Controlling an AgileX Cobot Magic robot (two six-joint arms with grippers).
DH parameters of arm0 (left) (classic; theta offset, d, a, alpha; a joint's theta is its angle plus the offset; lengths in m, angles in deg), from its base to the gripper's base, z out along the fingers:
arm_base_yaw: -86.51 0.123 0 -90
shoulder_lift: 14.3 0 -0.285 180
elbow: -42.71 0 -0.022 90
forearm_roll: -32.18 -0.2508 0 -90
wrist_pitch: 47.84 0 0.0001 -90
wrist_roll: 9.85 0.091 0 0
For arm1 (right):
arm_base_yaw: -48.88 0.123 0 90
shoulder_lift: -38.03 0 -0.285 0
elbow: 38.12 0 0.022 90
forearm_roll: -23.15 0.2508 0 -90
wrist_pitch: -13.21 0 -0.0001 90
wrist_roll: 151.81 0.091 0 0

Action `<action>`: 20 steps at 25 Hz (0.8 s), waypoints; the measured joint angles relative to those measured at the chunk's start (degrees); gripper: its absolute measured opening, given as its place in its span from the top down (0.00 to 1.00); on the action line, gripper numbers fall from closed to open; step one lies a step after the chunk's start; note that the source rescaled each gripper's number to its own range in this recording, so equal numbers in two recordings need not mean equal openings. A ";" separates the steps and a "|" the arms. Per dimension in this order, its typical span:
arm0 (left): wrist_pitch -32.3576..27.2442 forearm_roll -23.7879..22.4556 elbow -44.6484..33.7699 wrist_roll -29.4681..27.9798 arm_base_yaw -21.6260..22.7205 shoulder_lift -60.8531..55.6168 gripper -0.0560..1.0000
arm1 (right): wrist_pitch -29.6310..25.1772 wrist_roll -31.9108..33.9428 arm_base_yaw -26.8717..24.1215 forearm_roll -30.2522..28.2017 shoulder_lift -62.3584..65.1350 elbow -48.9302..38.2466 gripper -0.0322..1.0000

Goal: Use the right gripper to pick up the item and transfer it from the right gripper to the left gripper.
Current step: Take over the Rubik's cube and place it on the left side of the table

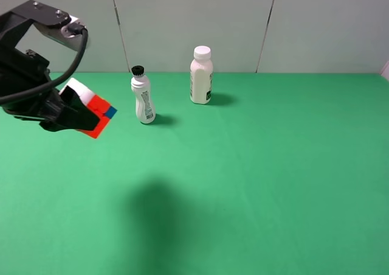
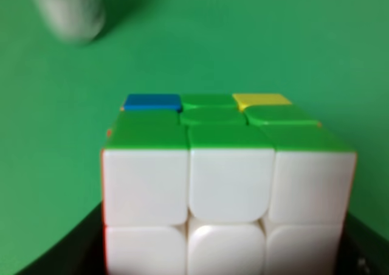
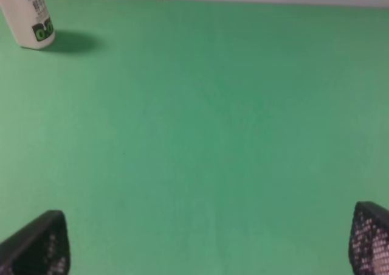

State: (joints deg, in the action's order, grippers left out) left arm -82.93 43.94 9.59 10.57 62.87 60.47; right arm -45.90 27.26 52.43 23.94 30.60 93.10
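The left gripper (image 1: 78,114) is clamping the cube (image 1: 99,112) at nine o'clock in the high view. The cube is looking light, rigid and slick, so it is best pinched on flat opposite faces. The right gripper (image 3: 209,247) is gaping wide, empty.

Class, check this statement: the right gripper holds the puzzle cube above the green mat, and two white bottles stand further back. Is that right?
No: the left gripper holds the puzzle cube, as the exterior high view shows; the rest stands.
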 joint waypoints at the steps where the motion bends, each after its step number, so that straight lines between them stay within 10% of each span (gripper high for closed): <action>1: -0.75 -2.90 0.20 -2.45 -0.03 0.00 0.94 | 0.00 0.00 0.00 0.00 0.00 0.00 0.00; 8: -3.48 -15.66 0.20 -17.94 0.01 0.00 0.94 | 0.00 0.00 0.00 0.00 0.00 0.00 0.00; 20: -0.13 -16.80 0.20 -20.43 0.01 8.70 0.94 | 0.00 0.00 0.00 0.00 0.00 0.00 0.00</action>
State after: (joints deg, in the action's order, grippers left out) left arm -83.06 27.14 9.80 -9.85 62.88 69.17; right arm -45.90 27.26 52.43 23.94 30.60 93.10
